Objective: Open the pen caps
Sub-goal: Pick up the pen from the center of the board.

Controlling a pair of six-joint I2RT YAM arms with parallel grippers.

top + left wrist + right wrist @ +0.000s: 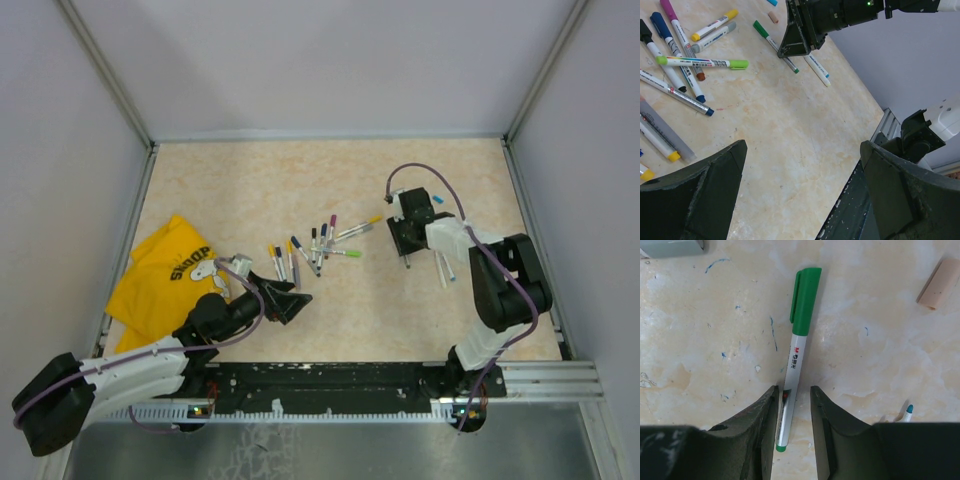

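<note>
the green cap (802,297) sits on its pen, the green pen (792,362), which lies flat on the worktop (705,340) with the cap end pointing away from the right wrist camera. the tail of its white barrel lies between the fingers (762,425) of the right pincer (792,392), which is lowered to the surface. this pincer is drawn narrow but not clenched: the barrel lies against one finger, and a strip of worktop shows between it and the other. a loose tan cap (938,284) lies well off to one side of the pen. the teal tip of another pen (909,411) peeks out beside the pincer's body. small blue ink marks fleck the surface around the barrel.

seen from above, the right pincer is over the right-hand part of the worktop, with more pens (441,270) just beside its arm and a blue cap (437,199) near it. a scatter of capped pens (318,245), with lime, yellow, blue, magenta and black ends, lies in the middle. the left pincer (803,147) hovers near that scatter, released, its jaws spread wide with only bare worktop between them. a yellow cloth (165,270) lies at the left edge, beside the left arm.
</note>
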